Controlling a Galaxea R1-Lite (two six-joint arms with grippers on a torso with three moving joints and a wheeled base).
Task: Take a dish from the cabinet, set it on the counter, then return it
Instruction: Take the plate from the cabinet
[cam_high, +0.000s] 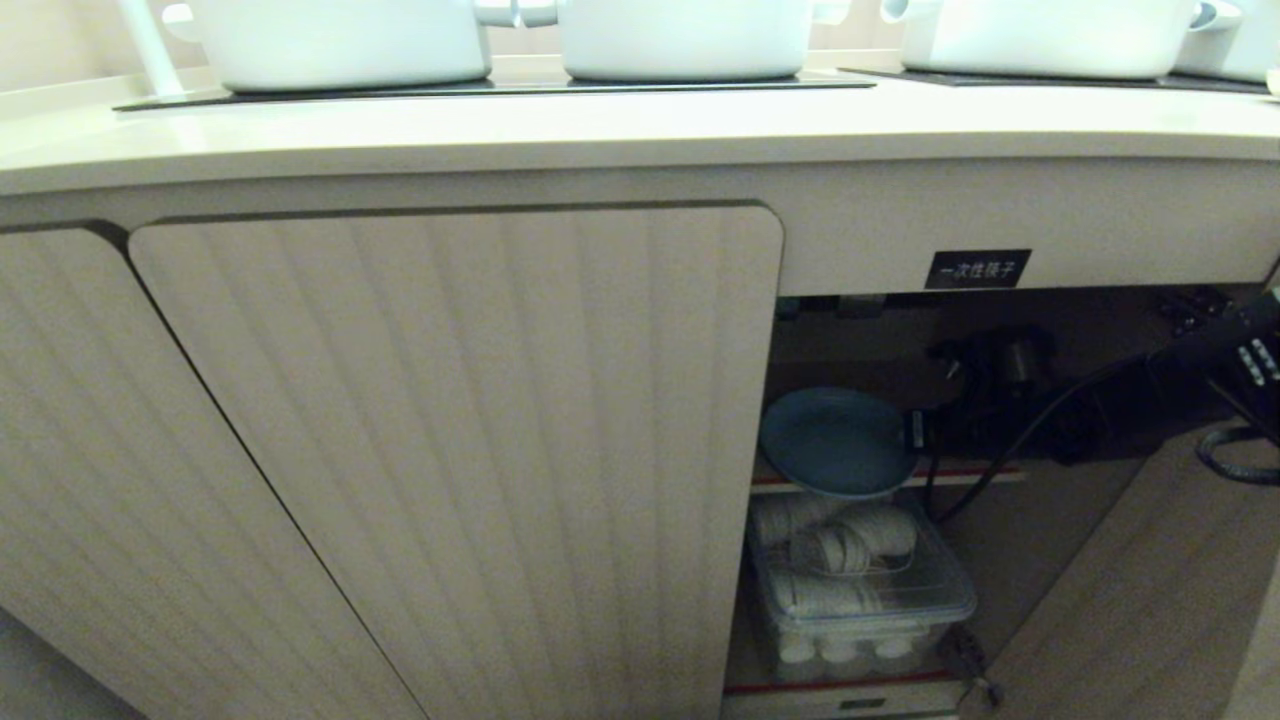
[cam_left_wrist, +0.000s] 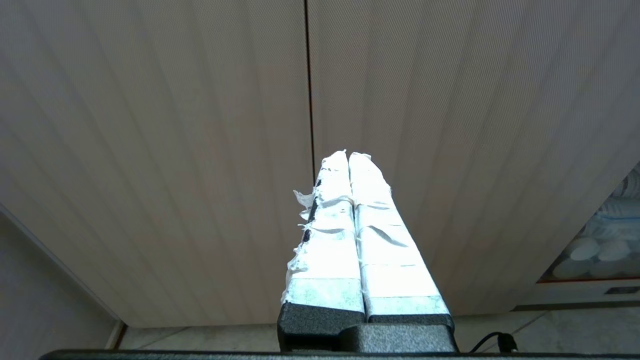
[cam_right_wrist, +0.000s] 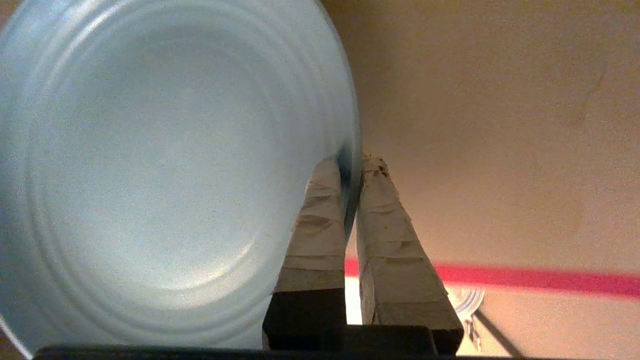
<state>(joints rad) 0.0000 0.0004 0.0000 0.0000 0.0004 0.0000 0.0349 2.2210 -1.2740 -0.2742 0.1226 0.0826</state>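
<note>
In the lower right of the head view, the round, shallow, light-blue plate sits in the open bay of the beige, vertically ribbed wood-look cabinet, at the level of the inner shelf with its red-striped front edge and above a clear lidded plastic box of white items. The right gripper reaches it from the plate's right side: in the right wrist view its two tape-wrapped fingers are pinched together on the plate's rim, one on each face, so the plate extends away from the fingertips toward the left of that frame, its flat face tilted toward the camera. The coming move turns on that edge hold: the plate's bulk hangs off to one side of the grip, and it has to come out through the bay and up to the long cream-beige counter at the top of the head view, under the white pots. Whether the plate is touching the shelf or lifted clear is hard to tell in the dark interior, where the right arm shows only as a black shape with cables. The left gripper, fingers pressed together on nothing, idles facing the closed ribbed doors, well away from the plate.
</note>
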